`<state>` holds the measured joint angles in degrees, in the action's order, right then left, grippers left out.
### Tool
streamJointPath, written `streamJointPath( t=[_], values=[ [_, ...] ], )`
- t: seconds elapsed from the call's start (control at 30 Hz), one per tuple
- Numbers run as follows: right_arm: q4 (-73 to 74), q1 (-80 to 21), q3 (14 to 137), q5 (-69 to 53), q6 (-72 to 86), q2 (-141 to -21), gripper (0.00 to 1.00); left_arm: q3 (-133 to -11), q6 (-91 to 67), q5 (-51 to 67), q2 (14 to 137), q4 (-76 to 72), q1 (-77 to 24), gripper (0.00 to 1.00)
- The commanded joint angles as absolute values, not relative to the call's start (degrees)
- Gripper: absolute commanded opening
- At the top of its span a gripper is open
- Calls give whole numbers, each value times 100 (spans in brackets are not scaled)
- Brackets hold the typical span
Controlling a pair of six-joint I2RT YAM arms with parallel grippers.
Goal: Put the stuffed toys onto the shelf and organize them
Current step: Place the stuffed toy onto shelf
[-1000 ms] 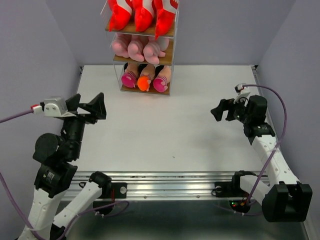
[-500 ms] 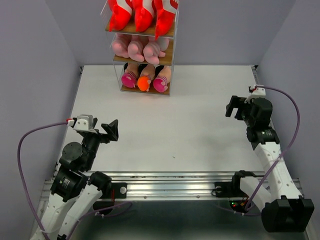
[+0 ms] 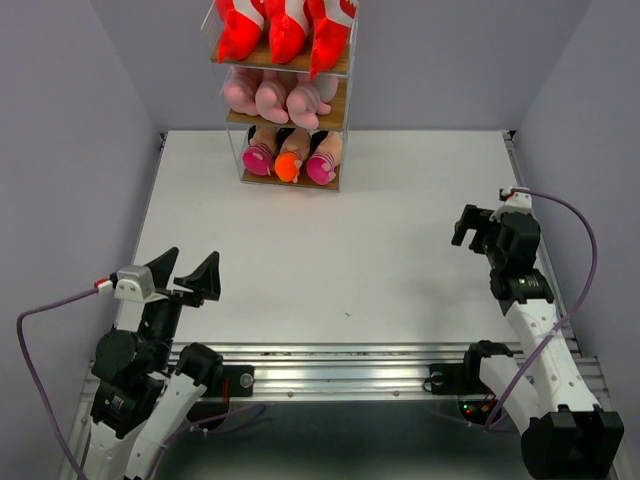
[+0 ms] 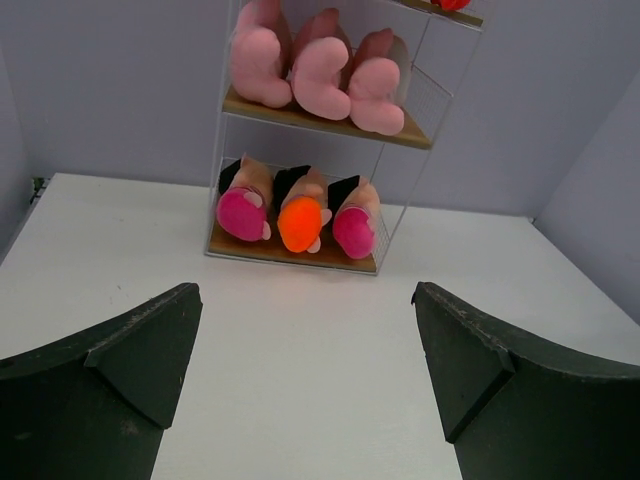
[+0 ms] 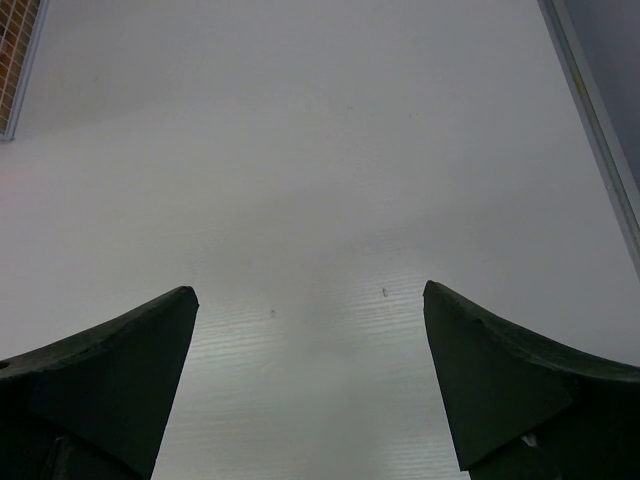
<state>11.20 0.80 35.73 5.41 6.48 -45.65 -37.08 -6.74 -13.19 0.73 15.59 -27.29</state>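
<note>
At the far edge of the table (image 3: 400, 210), the shelf (image 3: 338, 108) looks fully loaded. The three red sharks (image 3: 285, 30) are on the top board, the three pink animals (image 3: 272, 98) are in the middle, and the three dolls (image 3: 290, 160) sit along the bottom in a pink, orange, pink row. I can't spot any toy on the table, so I'd say the sorting itself is done and the step in hand is just parking the arms.

Both claws are wide open with nothing in them. The left gripper (image 3: 188, 268) hangs high by the near left corner, well away from the shelf. Its wrist cam shows the bottom two tiers framed between its fingers (image 4: 140, 350). The right gripper (image 3: 475, 228) sits over bare table on the right side, and its cam shows mostly white surface.

To finish well, I'd keep both arms on their own sides, well clear of that thin wire frame. The rightmost shark looks like it droops over the front of its board, so a bump could probably tip it off.
</note>
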Motion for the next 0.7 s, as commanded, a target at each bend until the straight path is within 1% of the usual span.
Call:
streamJointPath(
  t=[0.0, 0.17, 0.67],
  values=[
    [800, 175, 3612, 773, 721, -4552, 100, -3630, -764, -1511, 26, 1371, -2733, 99],
    [826, 281, 3630, 862, 738, -4605, 100, -3647, -738, -1459, 211, 1371, -2742, 99],
    [870, 334, 3639, 721, 686, -4474, 100, -3647, -765, -1521, 202, 1371, -2733, 99]
  ],
)
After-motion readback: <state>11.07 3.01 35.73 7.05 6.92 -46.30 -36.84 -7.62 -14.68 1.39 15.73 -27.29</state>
